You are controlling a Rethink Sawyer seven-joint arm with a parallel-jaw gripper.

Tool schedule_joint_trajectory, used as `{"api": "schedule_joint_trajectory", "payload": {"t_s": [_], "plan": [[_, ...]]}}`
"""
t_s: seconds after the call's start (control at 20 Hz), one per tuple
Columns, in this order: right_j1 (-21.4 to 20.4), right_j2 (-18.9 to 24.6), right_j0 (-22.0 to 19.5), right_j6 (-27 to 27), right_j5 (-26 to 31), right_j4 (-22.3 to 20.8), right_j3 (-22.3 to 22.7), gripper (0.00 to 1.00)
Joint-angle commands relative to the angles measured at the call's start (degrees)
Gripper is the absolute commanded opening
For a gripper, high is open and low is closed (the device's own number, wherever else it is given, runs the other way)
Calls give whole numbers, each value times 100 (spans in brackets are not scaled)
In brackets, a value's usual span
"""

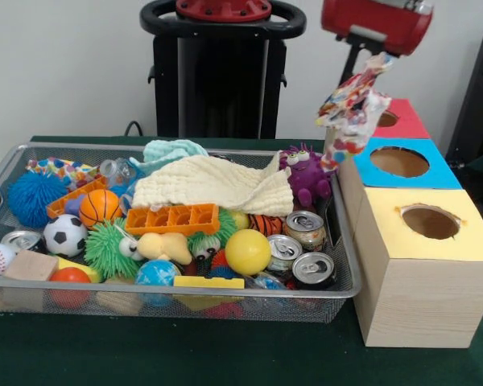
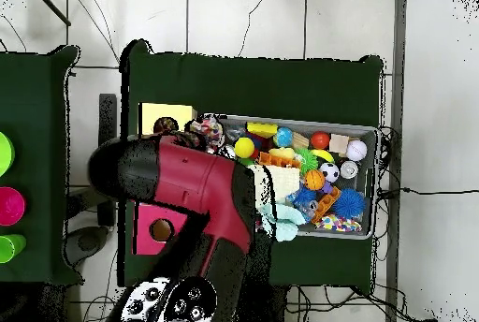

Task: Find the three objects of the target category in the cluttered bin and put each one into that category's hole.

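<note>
My gripper hangs under the red arm head at the top right and is shut on a white polka-dot wrapper. The wrapper dangles in the air above the bin's right end, beside the blue-topped box. In the overhead view the wrapper shows just past the arm, next to the yellow-topped box. The wire mesh bin is full of toys. A second bright printed wrapper lies at its far left corner and also shows in the overhead view. A third wrapper is not visible.
Three wooden boxes with round holes stand right of the bin: red-topped, blue-topped, yellow-topped. The bin holds a cream cloth, a pale blue cloth, several cans, balls, an orange tray and a purple plush.
</note>
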Motion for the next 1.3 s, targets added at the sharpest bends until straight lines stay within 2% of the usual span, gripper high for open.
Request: {"api": "schedule_joint_trajectory", "payload": {"t_s": [0.05,0.2,0.35,0.6,1.0,1.3], "plan": [[95,79,180,2186,565,357,-184,0],[145,169,284,2421,313,494,-114,0],[289,258,346,2628,-192,603,-110,0],[506,201,453,2883,-376,632,-290,0],[656,206,566,3089,-1039,645,-78,0],[822,62,677,3178,-1368,621,-87,0]]}}
